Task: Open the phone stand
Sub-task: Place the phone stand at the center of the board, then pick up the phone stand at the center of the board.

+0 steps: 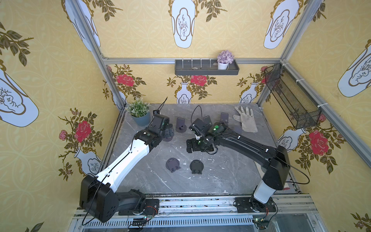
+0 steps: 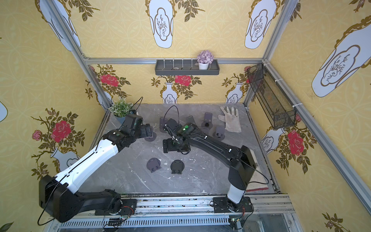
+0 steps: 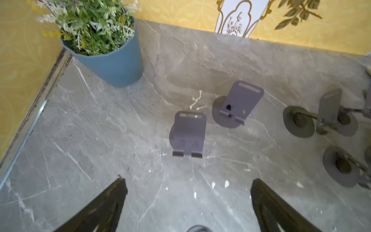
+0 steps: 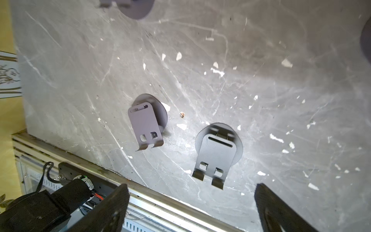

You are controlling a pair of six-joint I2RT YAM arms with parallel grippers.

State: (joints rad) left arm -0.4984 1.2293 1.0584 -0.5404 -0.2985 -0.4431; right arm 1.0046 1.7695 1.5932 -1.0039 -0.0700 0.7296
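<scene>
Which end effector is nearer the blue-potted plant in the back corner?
Left. The left end effector is close beside the blue-potted plant, on its table-centre side; the right end effector is farther off, mid-table.

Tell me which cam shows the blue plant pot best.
Left wrist: the blue plant pot is large and sharp, unobstructed from rim to base. In both top views the pot is small and partly hidden behind the left arm. The right wrist view does not show it.

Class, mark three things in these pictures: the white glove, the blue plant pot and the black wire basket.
white glove (image 1: 248,122): in a top view, on its palm.
blue plant pot (image 3: 114,66): left wrist view, on its outer wall.
black wire basket (image 1: 291,100): in a top view, on its mesh side wall.
</scene>
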